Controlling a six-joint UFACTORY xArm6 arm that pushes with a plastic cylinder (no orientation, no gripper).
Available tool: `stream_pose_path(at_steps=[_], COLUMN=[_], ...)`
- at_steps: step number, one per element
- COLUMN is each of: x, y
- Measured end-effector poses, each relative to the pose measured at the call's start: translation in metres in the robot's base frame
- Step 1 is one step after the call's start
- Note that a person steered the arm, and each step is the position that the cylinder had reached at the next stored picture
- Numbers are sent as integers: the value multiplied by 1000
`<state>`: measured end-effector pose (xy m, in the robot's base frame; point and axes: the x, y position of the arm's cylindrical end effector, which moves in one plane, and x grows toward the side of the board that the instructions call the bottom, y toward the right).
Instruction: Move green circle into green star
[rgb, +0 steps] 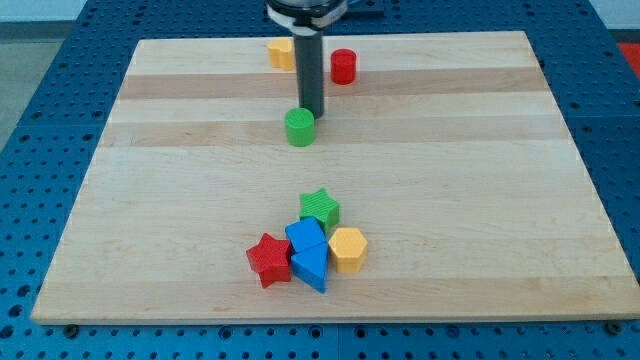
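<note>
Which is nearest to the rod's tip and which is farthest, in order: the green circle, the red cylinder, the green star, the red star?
From my tip:
1. Green circle, touching, just below-left.
2. Red cylinder, toward the view's top right.
3. Green star, below.
4. Red star, bottom of the cluster.

Green circle stands upright mid-bench; green star lies well apart toward the view's bottom
</note>
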<state>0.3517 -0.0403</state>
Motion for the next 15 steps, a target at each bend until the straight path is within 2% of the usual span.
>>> stream_pose_path(at_steps=[1, 6, 7, 8, 9, 12, 15], x=[13, 138, 131, 113, 114, 150, 153], y=[-13, 0, -6, -39, -66, -98, -54])
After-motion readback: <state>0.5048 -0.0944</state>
